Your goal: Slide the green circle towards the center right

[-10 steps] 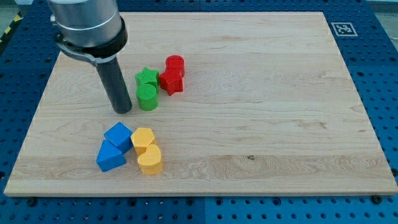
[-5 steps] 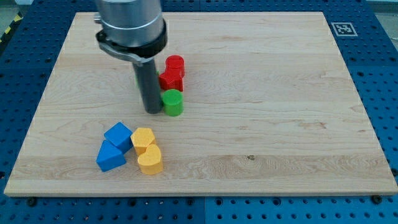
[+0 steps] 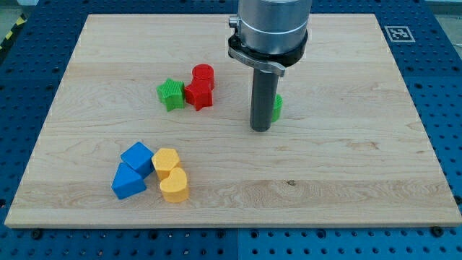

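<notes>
No pincer is fitted, so nothing is gripped; a straight dark rod is carried instead, and my tip [image 3: 260, 129] is planted on the desk [image 3: 346, 166] a little right of the board's middle. The green circle [image 3: 277, 107] is mostly hidden behind the rod, only a sliver being seen at the rod's right edge, just up and right of the tip; contact looks likely but cannot be confirmed. The circle is placed roughly mid-height on the board, right of centre, with plenty of bare wood between it and the right edge. Well apart to the view's left, a group of three is seen: a green star [image 3: 170, 94], a red star-like block [image 3: 198, 94] touching or just beside it on its right, and a red cylinder [image 3: 203, 74] directly behind that red block. Lower left, another group is found: a blue block [image 3: 137, 157] with a blue wedge-like block [image 3: 127, 182] just below it, and two yellow blocks, one [image 3: 166, 160] just right of the upper blue block and one [image 3: 175, 185] just below the first; exact shapes are hard to make out. A black-and-white marker tag [image 3: 398, 33] is fixed at the board's top right corner. A blue perforated base [image 3: 447, 87] is visible around the board.
</notes>
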